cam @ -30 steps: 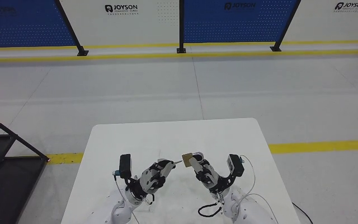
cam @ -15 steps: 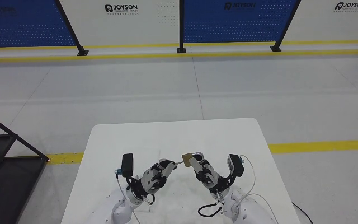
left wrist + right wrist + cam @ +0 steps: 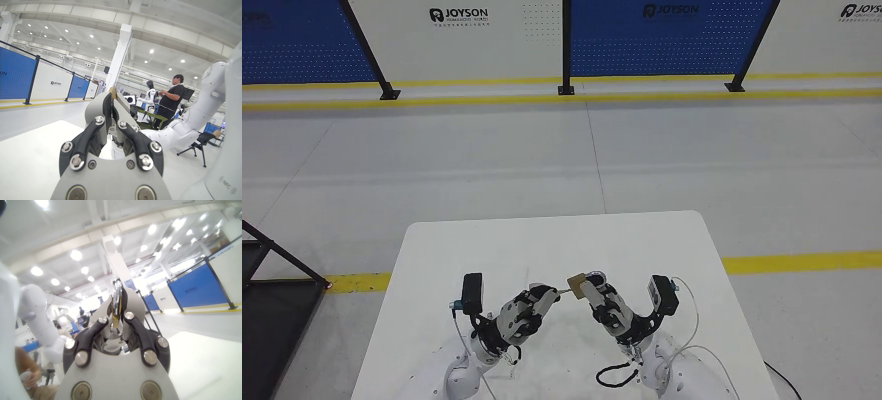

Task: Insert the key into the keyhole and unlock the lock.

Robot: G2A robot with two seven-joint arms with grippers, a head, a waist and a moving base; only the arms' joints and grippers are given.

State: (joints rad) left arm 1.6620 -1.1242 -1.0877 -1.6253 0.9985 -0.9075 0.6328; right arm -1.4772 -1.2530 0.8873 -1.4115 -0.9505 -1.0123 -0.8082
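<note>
Clamped edge-on between the ribbed black pads [image 3: 124, 296] of the right gripper [image 3: 118, 300], low and centre in the top view above the white table [image 3: 542, 240]: a small brass lock [image 3: 115, 315] with a shiny, rounded steel shackle [image 3: 117, 291]. Pressed together on a thin silvery key [image 3: 558, 291] just left of it, the left gripper [image 3: 542, 296], blade tip at the lock's face, too small to tell whether inside the keyhole. Angled inward from either side, fingertips nearly meeting.

The lock [image 3: 116, 306] is glossy brass-toned metal, the key [image 3: 559, 291] bare metal, the table [image 3: 542, 240] smooth matt white.
</note>
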